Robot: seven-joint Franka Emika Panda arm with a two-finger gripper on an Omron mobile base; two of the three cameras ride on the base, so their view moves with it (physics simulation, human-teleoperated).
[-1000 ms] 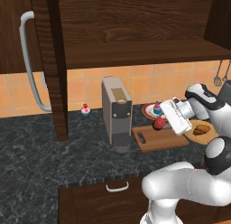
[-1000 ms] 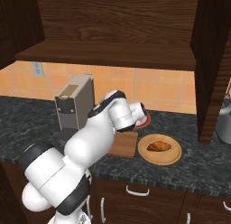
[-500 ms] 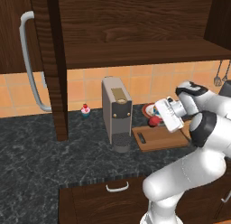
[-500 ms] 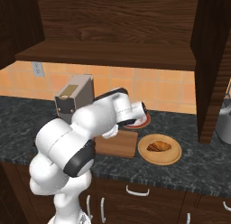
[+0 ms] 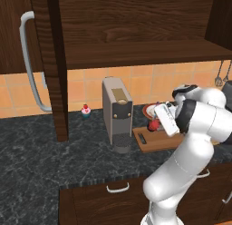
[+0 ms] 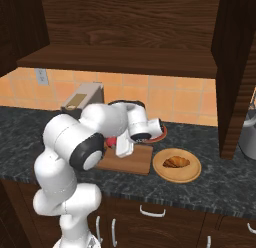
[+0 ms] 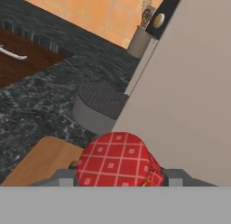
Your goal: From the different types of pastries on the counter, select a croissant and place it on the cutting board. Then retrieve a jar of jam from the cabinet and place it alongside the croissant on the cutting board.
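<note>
At the far left of the left base view hangs the open door of the cabinet [image 5: 27, 47] with its long curved grey handle, and beyond it a cupcake [image 5: 85, 111] sits alone on the counter [image 5: 41, 151] against the tiles. Next comes the grey coffee machine [image 5: 118, 113], and just right of it the cutting board [image 5: 156, 140], over whose near end the gripper [image 5: 156, 124] holds the jar of jam [image 5: 154, 125]. The jaws are clenched on the jar, one to each side of it. So the fetching from the cabinet looks done, and the jar appears to hang just above the board rather than rest on it; setting it down and letting go are left. The croissant half seems undone: in the right base view the croissant [image 6: 175, 162] lies on a round wooden plate [image 6: 192, 172] just beside the board's right end, not on the board itself. That plate and pastry are hidden behind the arm in the left base view, while the cupcake and the cabinet door are seen from that side alone. The hand view adds the jar's red chequered lid [image 7: 115, 162] up close, the board corner under it, and the coffee machine's wall and round drip base right beside the jar, a closeness the base views do not make plain.
</note>
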